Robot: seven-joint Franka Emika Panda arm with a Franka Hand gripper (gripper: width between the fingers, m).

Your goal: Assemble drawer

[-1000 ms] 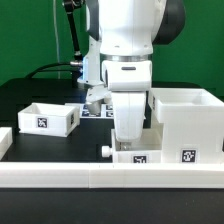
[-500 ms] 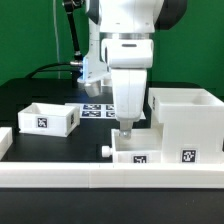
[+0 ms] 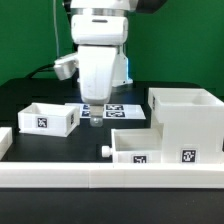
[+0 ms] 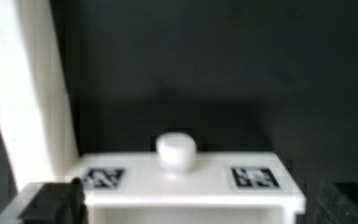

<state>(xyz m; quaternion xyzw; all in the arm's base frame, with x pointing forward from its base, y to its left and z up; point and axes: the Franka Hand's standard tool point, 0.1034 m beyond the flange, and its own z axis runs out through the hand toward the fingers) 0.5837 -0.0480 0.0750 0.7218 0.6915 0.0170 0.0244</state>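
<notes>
The drawer's large white housing (image 3: 186,122) stands at the exterior view's right. One small open-top tray (image 3: 46,117) sits at the left. A second tray (image 3: 140,150) lies in front beside the housing, its knob (image 3: 105,151) pointing left. My gripper (image 3: 92,118) hangs open and empty above the table, between the left tray and the front tray, touching neither. The blurred wrist view shows a tray's tagged face (image 4: 185,180) with its knob (image 4: 176,150), and my gripper (image 4: 202,205) with one dark finger on each side of that face, wide apart.
The marker board (image 3: 120,110) lies flat just behind my gripper. A long low white rail (image 3: 100,180) runs along the table's front edge. A white wall (image 4: 19,90) stands beside the tray in the wrist view. Another white piece (image 3: 4,142) sits at the far left.
My gripper has risen from over the front tray and moved toward the exterior view's left. The front tray's opening, hidden by the gripper before, shows now. Trays and housing have not moved.
</notes>
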